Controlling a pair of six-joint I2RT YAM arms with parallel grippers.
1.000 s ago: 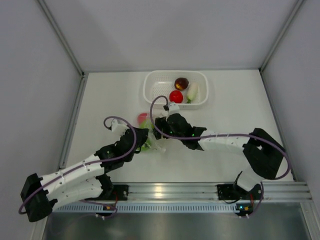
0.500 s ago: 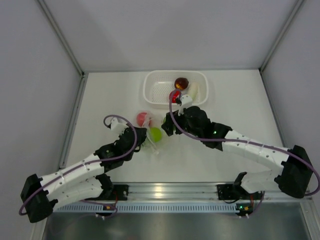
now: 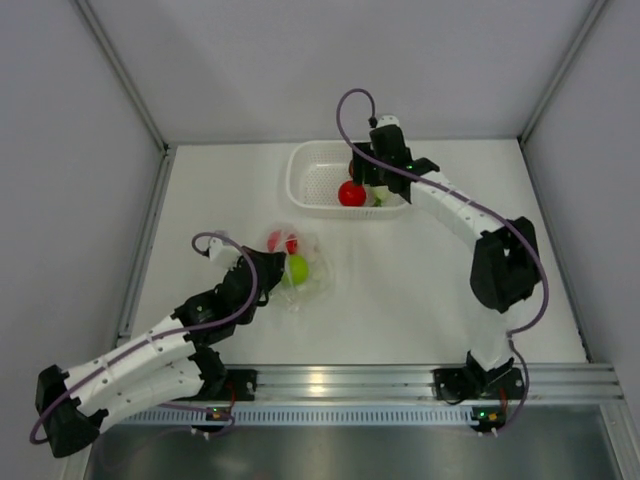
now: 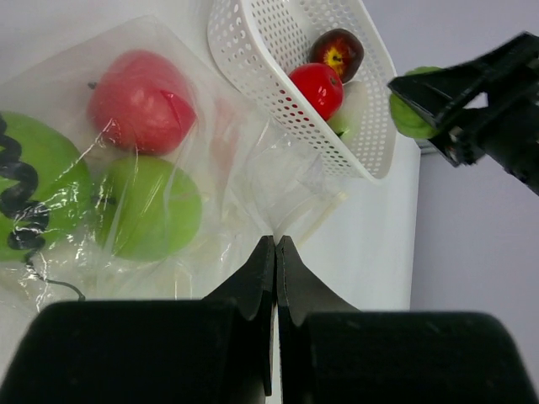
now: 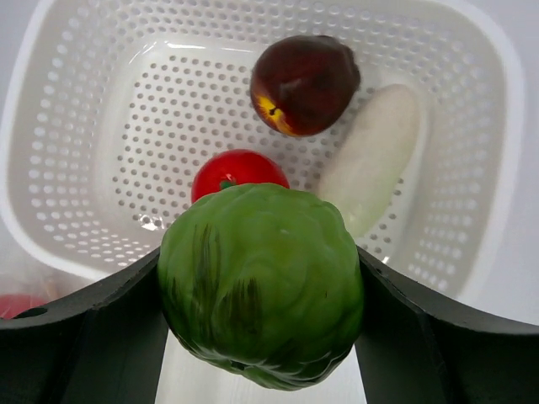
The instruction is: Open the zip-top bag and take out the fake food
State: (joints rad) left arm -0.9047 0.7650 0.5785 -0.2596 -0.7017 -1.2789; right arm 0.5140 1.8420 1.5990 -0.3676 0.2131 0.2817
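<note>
The clear zip-top bag (image 3: 300,270) lies mid-table with a red ball (image 4: 139,101) and two green balls (image 4: 147,206) inside. My left gripper (image 4: 275,244) is shut, its tips pinching the bag's near edge. At the back, my right gripper (image 5: 261,295) hangs over the white basket (image 5: 50,101), shut on a green cabbage-like ball (image 5: 261,278) of the fake food. Below it in the basket lie a maroon ball (image 5: 303,84), a red ball (image 5: 238,172) and a white elongated piece (image 5: 370,156). The top view shows that right gripper (image 3: 378,172) above the basket's right half.
The white basket (image 3: 310,180) stands against the back wall. Grey walls close in the table on the left, right and back. A metal rail (image 3: 330,380) carrying both arm bases runs along the near edge.
My right gripper lifted the green ball from the bag and swung back over the basket. The left gripper and bag shifted slightly back and left.
</note>
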